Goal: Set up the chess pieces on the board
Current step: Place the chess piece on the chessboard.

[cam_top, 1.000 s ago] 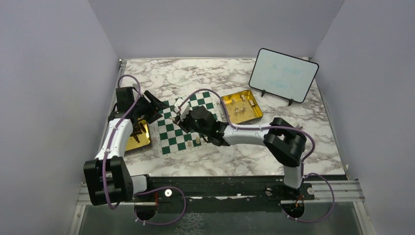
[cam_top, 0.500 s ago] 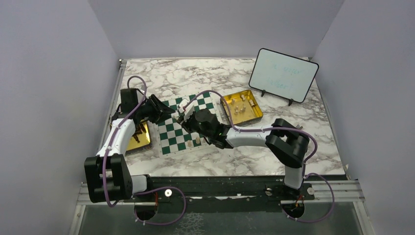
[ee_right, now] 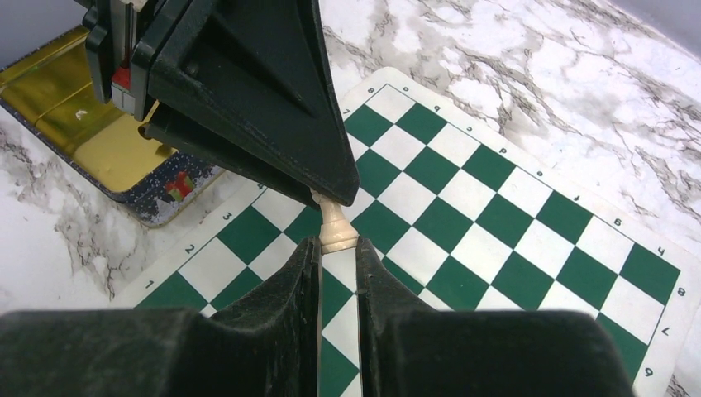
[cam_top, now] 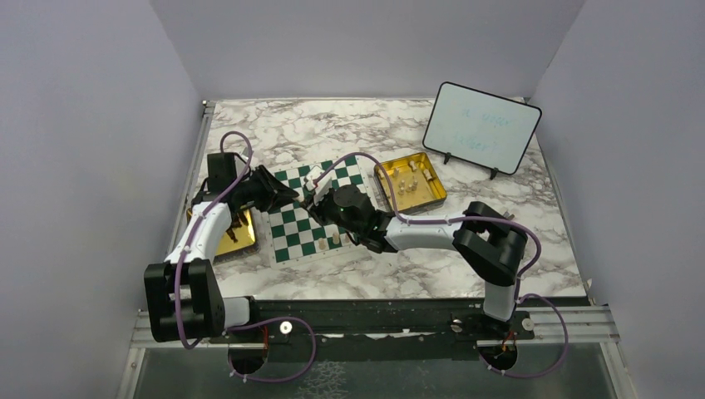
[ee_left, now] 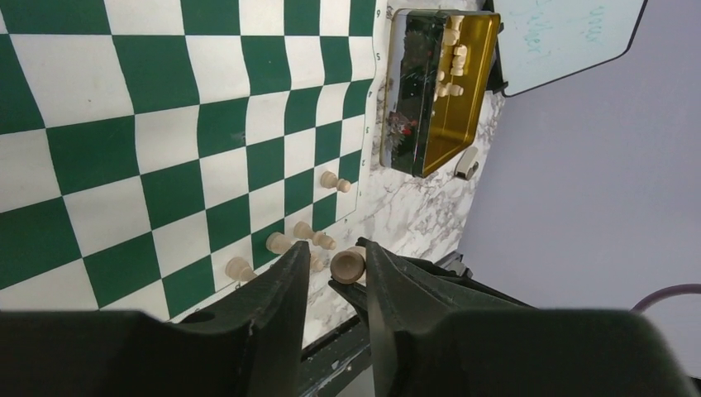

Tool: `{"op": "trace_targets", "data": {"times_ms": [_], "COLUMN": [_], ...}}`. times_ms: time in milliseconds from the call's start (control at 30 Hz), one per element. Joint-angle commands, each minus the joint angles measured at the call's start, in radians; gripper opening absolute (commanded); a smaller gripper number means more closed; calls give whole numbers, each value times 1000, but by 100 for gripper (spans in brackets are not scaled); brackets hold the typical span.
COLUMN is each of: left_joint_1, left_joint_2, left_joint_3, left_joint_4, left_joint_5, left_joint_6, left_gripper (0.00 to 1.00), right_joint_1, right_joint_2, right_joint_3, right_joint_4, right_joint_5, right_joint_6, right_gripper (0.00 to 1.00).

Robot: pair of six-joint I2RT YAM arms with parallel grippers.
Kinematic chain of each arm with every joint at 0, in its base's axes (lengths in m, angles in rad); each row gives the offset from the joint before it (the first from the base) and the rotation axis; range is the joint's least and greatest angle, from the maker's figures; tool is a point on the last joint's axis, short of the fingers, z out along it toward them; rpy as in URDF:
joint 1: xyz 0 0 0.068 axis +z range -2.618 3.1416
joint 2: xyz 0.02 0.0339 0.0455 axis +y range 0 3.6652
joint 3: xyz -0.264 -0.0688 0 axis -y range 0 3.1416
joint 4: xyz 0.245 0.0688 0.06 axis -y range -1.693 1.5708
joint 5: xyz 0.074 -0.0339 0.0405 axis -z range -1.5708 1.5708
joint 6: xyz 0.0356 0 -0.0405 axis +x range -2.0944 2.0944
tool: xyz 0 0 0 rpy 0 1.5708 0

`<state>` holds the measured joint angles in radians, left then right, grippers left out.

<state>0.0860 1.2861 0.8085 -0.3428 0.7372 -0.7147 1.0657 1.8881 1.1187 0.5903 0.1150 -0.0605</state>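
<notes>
Cream chess piece (ee_right: 337, 228) sits clamped at its base in the right gripper (ee_right: 337, 246), well above the board (ee_right: 463, 198). This looks like a hand-over to get it upright for placing. The left gripper (ee_left: 335, 253) straddles its head, but I cannot tell whether it grips.

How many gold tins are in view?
2. One shallow gold rectangular tin lies left of the green-and-white chess mat, partly under the left arm; the other tin right of it.

I log a green-and-white checkered board (ee_right: 496, 207) with a thin white border, cream chess pieces (ee_left: 347, 263), gold tins (cam_top: 391, 187), a white table (cam_top: 332, 129) with grey marble veining, a black-framed white whiteboard (cam_top: 480, 126), and purple cables (cam_top: 235, 134).
</notes>
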Motion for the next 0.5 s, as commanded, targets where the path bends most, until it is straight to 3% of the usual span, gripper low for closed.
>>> {"op": "trace_targets", "data": {"times_ms": [0,267,367,467], "left_joint_1": [-5,-6,-6,-9], "left_joint_2": [8,10,-5,-48], "left_joint_3": [-15,-17,-23,-40], "left_joint_4": [16,24,23,24], "left_joint_5": [32,25,-6,-107], "left_joint_6": [14,7,-10,-37], "left_gripper": [29,16,15,7], "right_joint_1": [2,2,2,2], "right_joint_2": [-24,-16,-17,-26], "right_joint_3": [-6,-8,-14,-25], "right_joint_4": [43,38,39,36], "right_joint_5": [12,11,15,16], "right_joint_6": [11,14,22,38], "right_gripper": [9,11,19,35]}}
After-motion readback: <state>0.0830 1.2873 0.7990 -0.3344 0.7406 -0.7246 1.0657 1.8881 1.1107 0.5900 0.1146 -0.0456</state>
